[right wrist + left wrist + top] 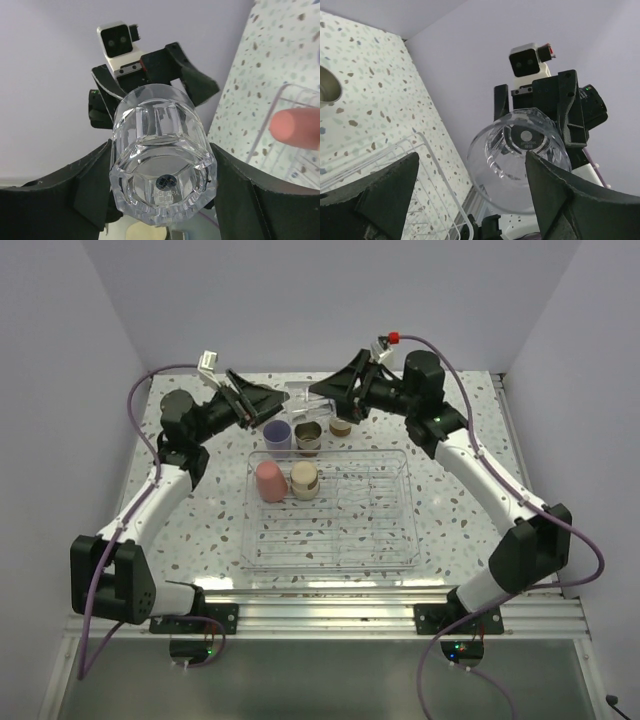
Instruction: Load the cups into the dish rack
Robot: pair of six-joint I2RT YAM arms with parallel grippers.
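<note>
Speckled terrazzo tabletop [450, 490], lilac walls behind; at upper centre of the overhead view both arms meet, apparently for a handover. On the left, the left gripper [472, 157] gapes wide, gripping nothing. Between the arms hangs the faceted clear plastic tumbler [160, 165], clamped sideways by the right gripper [161, 150]. Lower centre, the clear ribbed dish rack [370, 530] has room.

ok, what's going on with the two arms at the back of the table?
It looks like a handover above the far side of the table. The right gripper clamps a clear cup held sideways, and the left gripper stands open just short of its mouth end. The dish rack holds a coral-pink cup and a beige cup. A lavender cup and two steel cups stand behind it.
</note>
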